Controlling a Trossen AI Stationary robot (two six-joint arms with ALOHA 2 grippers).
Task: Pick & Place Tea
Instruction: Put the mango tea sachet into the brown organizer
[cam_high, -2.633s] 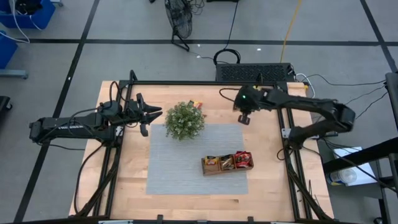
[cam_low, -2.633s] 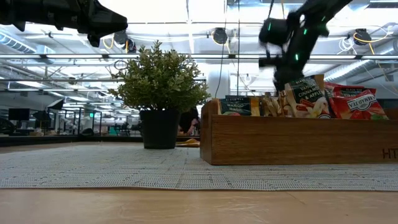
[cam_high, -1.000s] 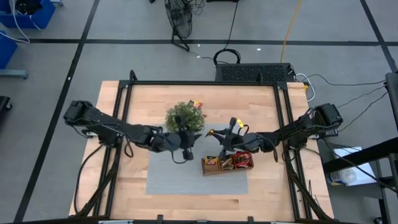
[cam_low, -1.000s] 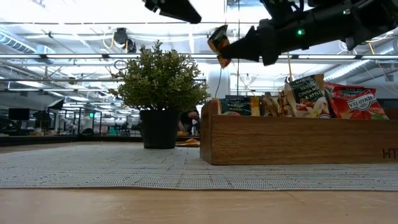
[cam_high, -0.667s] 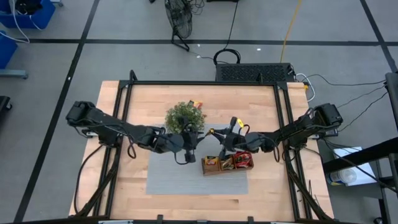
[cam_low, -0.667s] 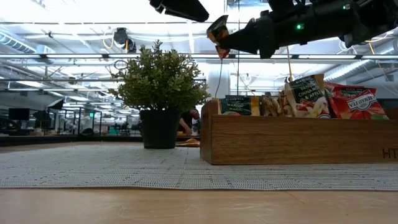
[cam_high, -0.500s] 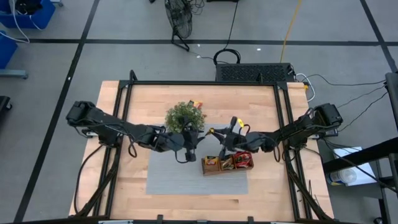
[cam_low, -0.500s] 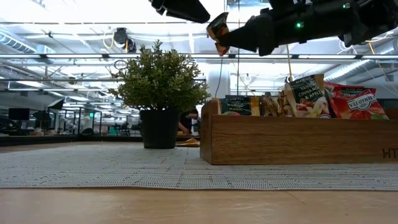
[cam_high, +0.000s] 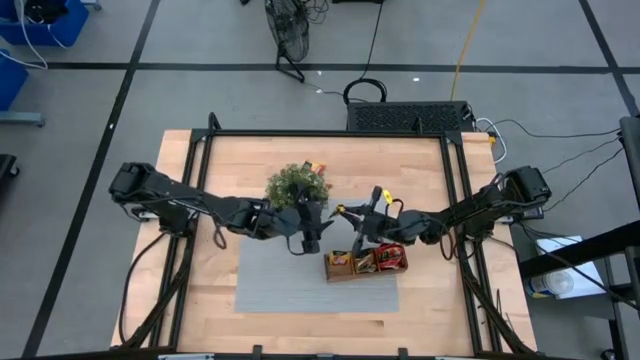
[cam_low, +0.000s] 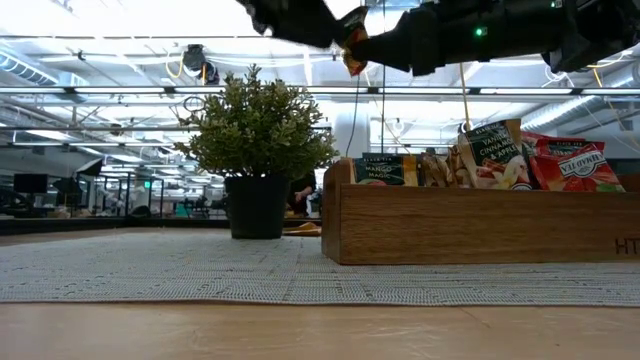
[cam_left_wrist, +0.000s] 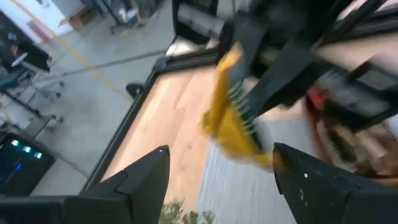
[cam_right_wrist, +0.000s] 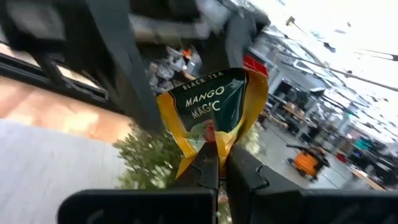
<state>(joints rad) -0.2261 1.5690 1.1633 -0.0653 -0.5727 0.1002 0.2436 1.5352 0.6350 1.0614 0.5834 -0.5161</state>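
My right gripper (cam_high: 348, 216) is shut on a yellow and green tea sachet (cam_right_wrist: 214, 112), high above the grey mat (cam_high: 270, 280), between the plant (cam_high: 297, 187) and the wooden tray (cam_high: 366, 263). The sachet also shows in the low view (cam_low: 351, 42). My left gripper (cam_high: 318, 224) is open just to the sachet's left. In the left wrist view its fingers (cam_left_wrist: 146, 177) stand on either side of the sachet (cam_left_wrist: 231, 115) and short of it. The tray holds several more sachets (cam_low: 560, 165), standing upright in its compartments. My right gripper pinches the sachet's one edge (cam_right_wrist: 210, 142) between its two fingertips. The fingers come about level from the table's right. The sachet sticks out beyond the fingertips toward my left gripper, lifted clear of everything, its printed face toward the right wrist camera.
The potted plant (cam_low: 256, 150) stands on the mat's far left part, close under my left arm. A few loose sachets (cam_high: 317, 167) lie on the wood behind the plant. The mat's near and left parts (cam_high: 262, 295) are bare.
My left gripper has gone toward the table's right, up to the held sachet, and stays open. My right gripper has risen a little with the sachet, which stays pinched and clear of the tray.
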